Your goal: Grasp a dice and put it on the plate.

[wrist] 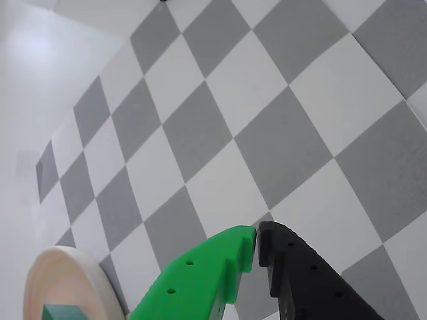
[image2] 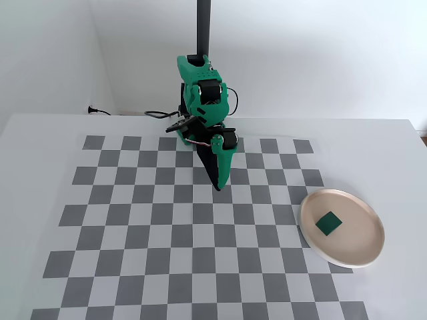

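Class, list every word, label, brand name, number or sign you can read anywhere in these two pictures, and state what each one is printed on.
None: no readable text appears in either view.
The dice shows plain faces, no pips or numbers.
The plate is unmarked.
The gripper and the arm show no legible label or brand.
The checkered mat carries only squares.

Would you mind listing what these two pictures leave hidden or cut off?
- Wrist view: the plate and the dice on it are cut off by the bottom edge.
- Wrist view: the gripper shows only its fingertips; the frame cuts the rest.
- Fixed view: the dice is too small to show face markings.
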`<state>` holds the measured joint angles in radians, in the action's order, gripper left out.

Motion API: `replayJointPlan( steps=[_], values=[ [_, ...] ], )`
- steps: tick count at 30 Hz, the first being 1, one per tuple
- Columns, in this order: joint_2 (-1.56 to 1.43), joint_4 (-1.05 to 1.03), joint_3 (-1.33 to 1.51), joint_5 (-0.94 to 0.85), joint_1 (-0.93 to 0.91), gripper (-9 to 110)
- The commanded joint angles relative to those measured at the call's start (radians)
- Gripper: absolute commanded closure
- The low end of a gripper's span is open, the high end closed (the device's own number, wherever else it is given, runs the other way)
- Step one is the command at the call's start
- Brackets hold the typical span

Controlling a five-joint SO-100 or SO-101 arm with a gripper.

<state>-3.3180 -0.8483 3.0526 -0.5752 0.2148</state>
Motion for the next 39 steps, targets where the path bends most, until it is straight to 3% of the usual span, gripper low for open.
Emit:
replayJointPlan(
  steps=[1, 5, 11, 16, 21, 39],
  values=[
    [-0.015, -0.037, -0.020, 0.048, 0.003, 106],
    [-0.014, -0.023, -0.031, 0.285, 0.002, 106],
    [-0.014, -0.075, -0.002, 0.371, -0.035, 106],
    [-0.017, 0.009, 0.041, 0.620, -0.124, 106],
    [-0.015, -0.089, 0.041, 0.614, -0.127, 106],
    [-0.017, -0.087, 0.041, 0.597, -0.189, 104]
  ],
)
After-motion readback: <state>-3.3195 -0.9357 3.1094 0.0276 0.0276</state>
